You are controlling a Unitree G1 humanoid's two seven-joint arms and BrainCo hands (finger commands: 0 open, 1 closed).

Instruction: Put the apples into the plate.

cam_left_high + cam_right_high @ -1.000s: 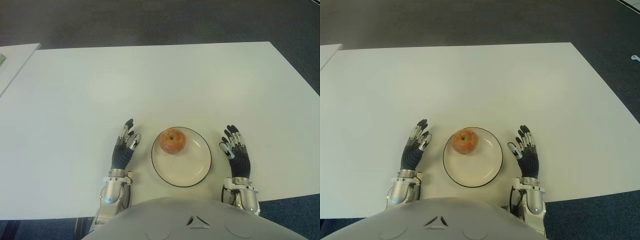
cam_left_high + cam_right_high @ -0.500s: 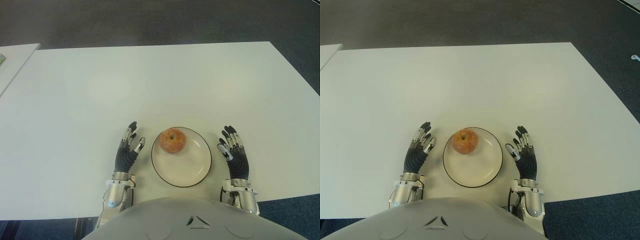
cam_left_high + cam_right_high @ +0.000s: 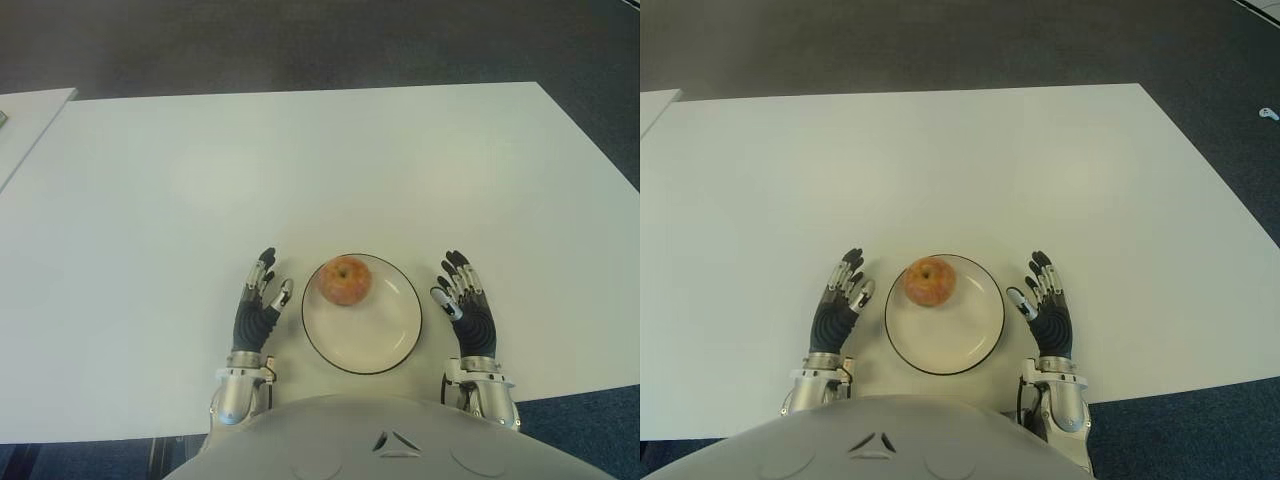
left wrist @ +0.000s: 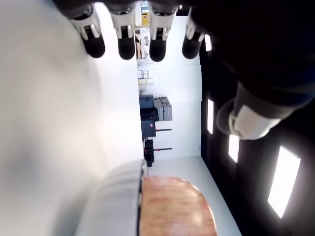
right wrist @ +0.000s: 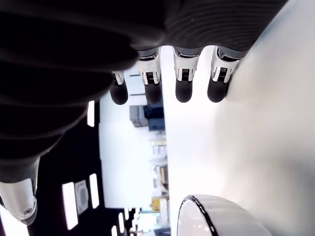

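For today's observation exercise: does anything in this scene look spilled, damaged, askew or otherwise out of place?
Nothing stands out. One apple sits intact inside the plate, toward its far left part. The left hand and right hand flank the plate, fingers open and empty, over the white table.

White table, one plate near its front edge

The white table (image 3: pixel 320 160) fills most of both eye views, its far edge meeting dark floor (image 3: pixel 320 40). A white plate (image 3: pixel 375 335) with a thin dark rim lies flat on the table close to the front edge, about midway between the left and right edges. The plate holds a reddish apple (image 3: pixel 345 280) on its far-left part. The rest of the tabletop, out to the far corners, shows as bare white surface. A second pale surface (image 3: pixel 25 120) shows just past the far-left corner.
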